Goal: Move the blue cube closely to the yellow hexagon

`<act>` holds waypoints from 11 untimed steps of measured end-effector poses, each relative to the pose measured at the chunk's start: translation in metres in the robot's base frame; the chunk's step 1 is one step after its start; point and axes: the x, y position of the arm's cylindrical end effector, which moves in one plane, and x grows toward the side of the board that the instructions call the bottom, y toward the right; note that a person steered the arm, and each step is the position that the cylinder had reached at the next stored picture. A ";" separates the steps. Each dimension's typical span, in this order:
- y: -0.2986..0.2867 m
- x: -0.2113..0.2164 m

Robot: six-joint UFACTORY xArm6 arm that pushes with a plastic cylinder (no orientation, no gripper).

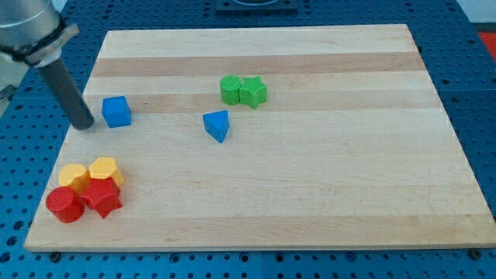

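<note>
We are looking over a wooden board (310, 201). Our rod has no fingers; my tip (84, 125) is sitting just left of the blue cube (116, 111). The yellow hexagon (104, 170), possibly touching a red star (101, 197), is lying well below it.

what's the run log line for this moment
tip: just left of blue cube, small gap | yellow hexagon: toward view's bottom from cube, beside red blocks | cube not yet near hexagon
</note>
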 end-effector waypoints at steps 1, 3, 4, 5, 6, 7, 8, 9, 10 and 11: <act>-0.008 -0.023; 0.031 -0.101; 0.061 -0.083; 0.066 -0.048; 0.066 -0.012; 0.066 -0.008; 0.088 -0.031; 0.076 -0.031; 0.045 -0.012; 0.043 0.023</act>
